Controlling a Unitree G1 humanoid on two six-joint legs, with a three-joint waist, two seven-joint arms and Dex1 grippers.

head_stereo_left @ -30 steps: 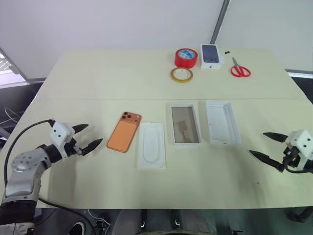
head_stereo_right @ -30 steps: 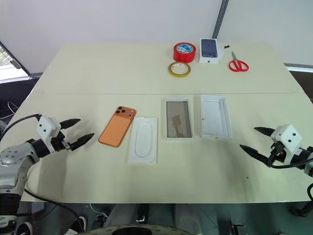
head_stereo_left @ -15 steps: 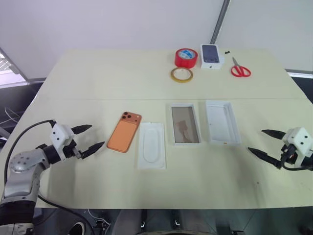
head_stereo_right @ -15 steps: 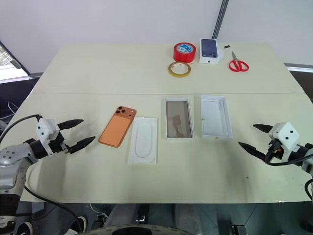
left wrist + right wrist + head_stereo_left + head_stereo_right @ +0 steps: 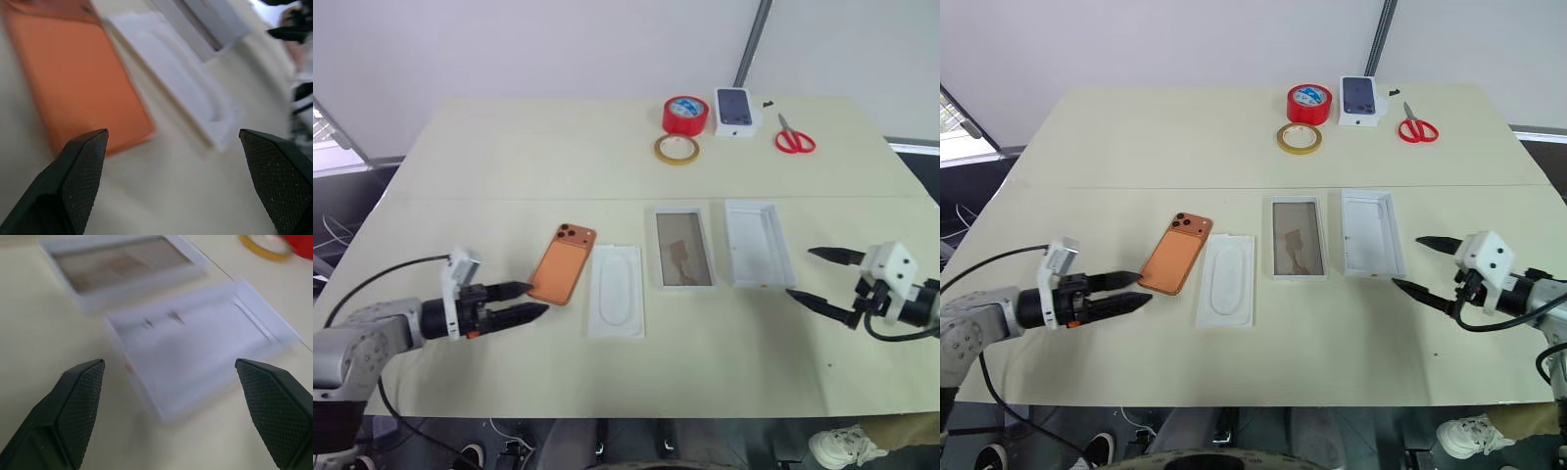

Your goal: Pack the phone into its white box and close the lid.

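No text, brand, number or sign can be read. The red tape roll (image 5: 685, 116) at the far side carries a blue-and-white label, its print too small to make out.

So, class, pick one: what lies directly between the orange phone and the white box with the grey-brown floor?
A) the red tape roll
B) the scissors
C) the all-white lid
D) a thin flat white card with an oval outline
D: the flat white card lies between the phone and the white box; the lid sits beyond the box.
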